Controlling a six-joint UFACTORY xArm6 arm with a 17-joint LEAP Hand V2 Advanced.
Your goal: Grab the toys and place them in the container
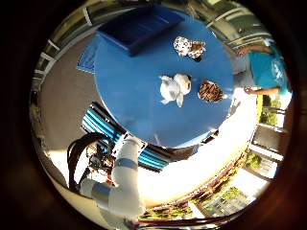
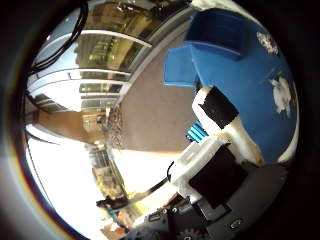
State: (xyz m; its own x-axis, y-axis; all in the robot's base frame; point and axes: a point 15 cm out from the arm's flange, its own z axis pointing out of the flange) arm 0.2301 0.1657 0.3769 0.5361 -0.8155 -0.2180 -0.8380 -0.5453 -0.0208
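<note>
From the little-finger side, a round blue table (image 1: 139,91) is seen well below the palm. Three soft toys lie on it: a white plush animal (image 1: 175,88) near the middle, a brown striped plush toy (image 1: 210,91) just beside it towards the table's edge, and a spotted white-and-brown plush toy (image 1: 189,47) apart from both. A dark blue rectangular plastic container (image 1: 139,25) rests at the table's rim, and nothing can be made out inside it. No toy is held, so the task is judged to be at its approach step; a descent over one toy is called for next.

From the thumb side, the white and black hand (image 2: 217,145) is shown in part, one finger reaching out over the table with nothing in its hold. Whether the remaining fingers are released or clenched cannot be told. The striped toy is cut off here.
</note>
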